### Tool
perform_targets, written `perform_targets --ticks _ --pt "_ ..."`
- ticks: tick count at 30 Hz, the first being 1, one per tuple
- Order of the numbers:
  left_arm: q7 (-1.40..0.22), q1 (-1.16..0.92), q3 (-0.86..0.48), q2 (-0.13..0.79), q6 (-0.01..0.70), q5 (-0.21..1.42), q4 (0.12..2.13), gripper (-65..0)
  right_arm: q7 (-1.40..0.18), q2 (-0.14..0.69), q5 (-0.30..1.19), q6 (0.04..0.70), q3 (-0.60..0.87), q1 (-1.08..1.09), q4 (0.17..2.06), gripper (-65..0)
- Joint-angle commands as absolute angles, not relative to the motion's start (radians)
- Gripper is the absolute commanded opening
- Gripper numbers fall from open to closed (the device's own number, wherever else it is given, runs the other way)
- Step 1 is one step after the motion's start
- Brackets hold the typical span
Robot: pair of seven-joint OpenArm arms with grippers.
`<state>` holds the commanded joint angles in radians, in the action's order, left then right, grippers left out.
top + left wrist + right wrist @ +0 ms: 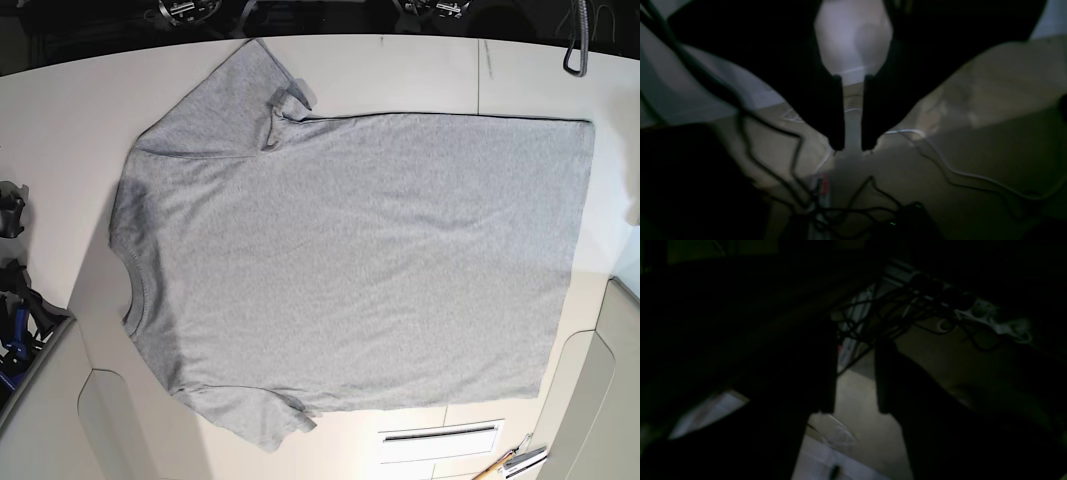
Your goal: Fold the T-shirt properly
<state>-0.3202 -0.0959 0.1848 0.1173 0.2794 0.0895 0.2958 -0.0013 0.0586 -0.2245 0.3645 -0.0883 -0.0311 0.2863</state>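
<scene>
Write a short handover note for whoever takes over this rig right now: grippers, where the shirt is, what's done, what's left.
Left gripper: open, empty, off the table, looking down at floor cables.
Right gripper: open, empty, also away from the table; its view is very dark.
T-shirt: spread flat on the white table, plain side up, collar toward the base view's left, hem toward its right. The upper sleeve has a small turned-over flap at its edge.
Done: shirt laid out.
Left: every fold; parts of both arms show at the top edge of the base view.
</scene>
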Motion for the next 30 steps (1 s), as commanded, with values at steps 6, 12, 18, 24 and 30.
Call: perform_targets --ticks 6,12,18,24,30 --pt "-0.325 -0.236 0.185 0.181 0.28 0.091 0.486 -52.4 -0.001 0.067 -0.266 0.39 -0.088 -0.054 0.296 -45.7" --pt "-0.319 -0.327 0.184 0.198 0.281 0.12 0.555 -52.4 -0.001 0.088 -0.262 0.393 -0.088 -0.126 0.368 -45.7" --pt "-0.33 -0.357 0.183 0.198 0.281 0.165 0.562 -52.4 -0.001 0.114 -0.195 0.427 -0.088 -0.211 0.467 -45.7" --pt "-0.382 -0.397 0.182 0.204 0.281 0.219 0.605 -52.4 -0.001 0.155 -0.127 0.472 -0.088 -0.305 0.577 -45.7" --pt "-0.393 -0.487 0.182 0.233 0.264 0.26 0.739 -52.4 -0.001 0.187 -0.096 0.472 -0.088 -0.389 0.684 -45.7"
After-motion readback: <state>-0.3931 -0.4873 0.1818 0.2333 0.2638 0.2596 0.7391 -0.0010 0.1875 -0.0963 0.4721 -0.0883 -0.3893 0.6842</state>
